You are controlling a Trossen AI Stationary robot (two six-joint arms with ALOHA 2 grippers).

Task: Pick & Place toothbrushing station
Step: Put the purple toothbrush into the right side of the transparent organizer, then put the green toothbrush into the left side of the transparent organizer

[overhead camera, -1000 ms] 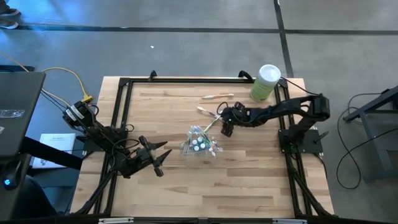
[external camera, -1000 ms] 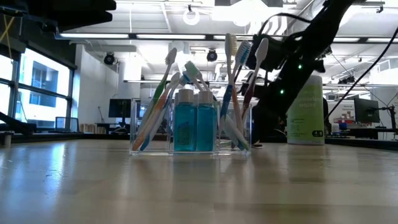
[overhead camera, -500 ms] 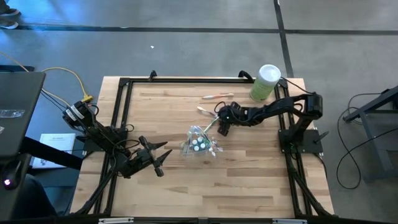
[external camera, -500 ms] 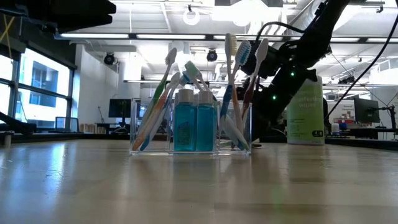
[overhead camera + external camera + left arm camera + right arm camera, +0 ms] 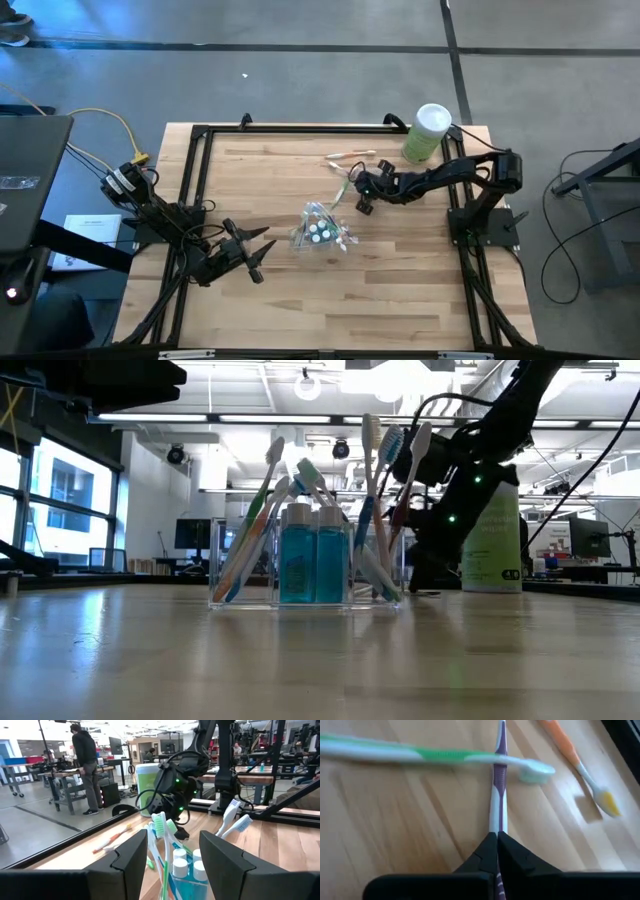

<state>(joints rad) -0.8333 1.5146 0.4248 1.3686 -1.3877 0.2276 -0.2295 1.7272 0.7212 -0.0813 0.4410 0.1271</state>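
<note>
The right pincer is clamped on a purple toothbrush beyond the clear cup at mid-counter. The left pincer, fingers parted and empty, waits near the cup.

I am working in a robotics lab or workshop, an open industrial hall rather than a home. Across the upper part of the low view, white ceiling beams and ducts are running overhead, with tall windows glowing at the left edge. In the upper left of the left wrist view, a person in dark clothes is standing at a workbench among racks and monitors. From above, my butcher-block table in its black metal frame is sitting on a grey concrete floor, with a yellow cable trailing at the left.
</note>
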